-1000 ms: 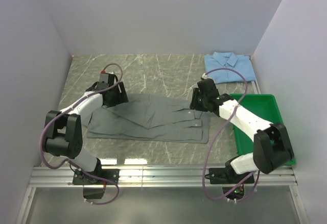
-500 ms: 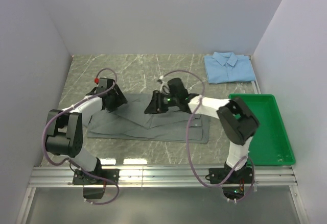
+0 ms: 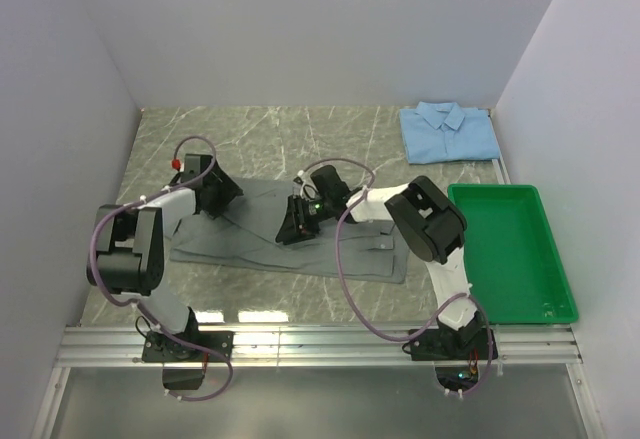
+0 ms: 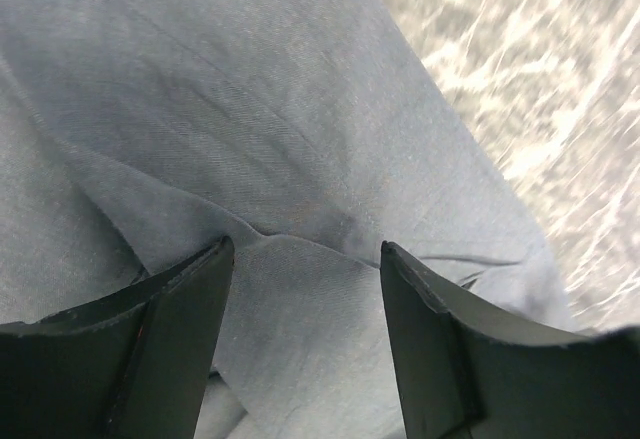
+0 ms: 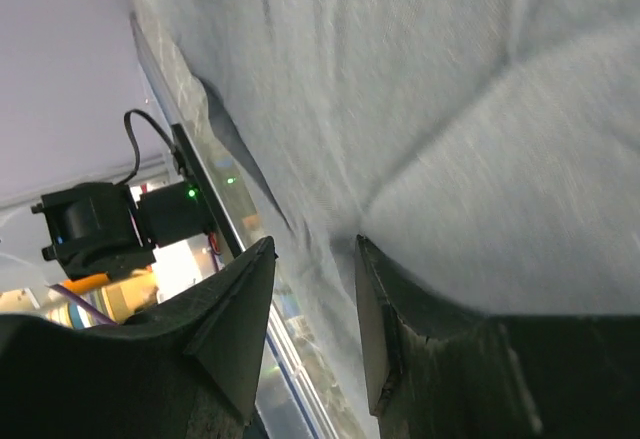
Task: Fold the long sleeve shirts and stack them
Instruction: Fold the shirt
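Roughly halfway, we judge: light blue shirt (image 3: 449,131) lies folded at the far right; grey shirt (image 3: 300,234) lies mid-table, partly folded. Left gripper (image 4: 305,259) gapes above cloth; right gripper (image 5: 312,289) seems unclenched too, though blurred.

White-shelled arms with black joints, looping purple cables (a red tip at the left arm's wrist), black wedge-shaped fingers (image 4: 170,349).

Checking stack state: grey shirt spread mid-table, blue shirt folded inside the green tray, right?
Not quite. The blue shirt lies folded on the table at the far right, behind the green tray, not in it. The top external view shows this. The grey shirt is spread mid-table.
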You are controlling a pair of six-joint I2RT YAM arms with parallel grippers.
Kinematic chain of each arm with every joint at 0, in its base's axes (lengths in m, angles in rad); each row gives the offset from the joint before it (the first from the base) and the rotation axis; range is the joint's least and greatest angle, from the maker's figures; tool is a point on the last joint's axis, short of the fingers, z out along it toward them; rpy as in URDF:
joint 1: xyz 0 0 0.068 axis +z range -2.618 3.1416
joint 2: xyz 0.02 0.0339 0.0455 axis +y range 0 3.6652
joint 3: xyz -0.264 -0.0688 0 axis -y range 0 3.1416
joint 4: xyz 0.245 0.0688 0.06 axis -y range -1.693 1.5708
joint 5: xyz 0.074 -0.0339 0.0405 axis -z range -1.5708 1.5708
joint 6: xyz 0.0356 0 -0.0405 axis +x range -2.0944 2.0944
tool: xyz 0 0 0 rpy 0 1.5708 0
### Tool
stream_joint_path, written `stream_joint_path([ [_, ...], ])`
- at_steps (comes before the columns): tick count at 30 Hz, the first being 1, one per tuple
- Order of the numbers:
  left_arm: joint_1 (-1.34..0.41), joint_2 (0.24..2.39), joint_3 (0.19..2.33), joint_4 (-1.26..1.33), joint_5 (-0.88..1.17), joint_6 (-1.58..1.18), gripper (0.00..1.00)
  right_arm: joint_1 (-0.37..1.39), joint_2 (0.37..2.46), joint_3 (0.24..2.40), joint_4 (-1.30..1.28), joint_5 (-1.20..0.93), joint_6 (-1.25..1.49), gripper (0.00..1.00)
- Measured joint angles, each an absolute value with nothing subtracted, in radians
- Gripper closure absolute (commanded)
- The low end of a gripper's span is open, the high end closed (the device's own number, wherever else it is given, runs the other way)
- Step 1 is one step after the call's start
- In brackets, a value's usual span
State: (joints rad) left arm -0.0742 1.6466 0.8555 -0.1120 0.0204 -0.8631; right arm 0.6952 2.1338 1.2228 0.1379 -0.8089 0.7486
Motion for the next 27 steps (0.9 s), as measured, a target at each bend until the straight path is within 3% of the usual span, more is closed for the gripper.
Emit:
stream_joint_path([
  [8,-0.048,1.684,0.923,-0.146,0.021,-0.871,0.29,0.631,2.032,1.172,-0.028,-0.749,0.654,0.54],
  [16,-0.029,1.542,0.926,-0.255,-0.146,-0.852,0.23,0.581,1.750,1.153,-0.333,-0.468,0.426,0.54],
  [22,-0.043,1.403,0.908,-0.299,-0.212,-0.879,0.28,0.571,1.610,1.130,-0.492,-0.240,0.270,0.54],
  [27,-0.094,1.445,0.863,-0.316,-0.223,-0.908,0.31,0.572,1.604,1.051,-0.580,-0.145,0.220,0.54],
])
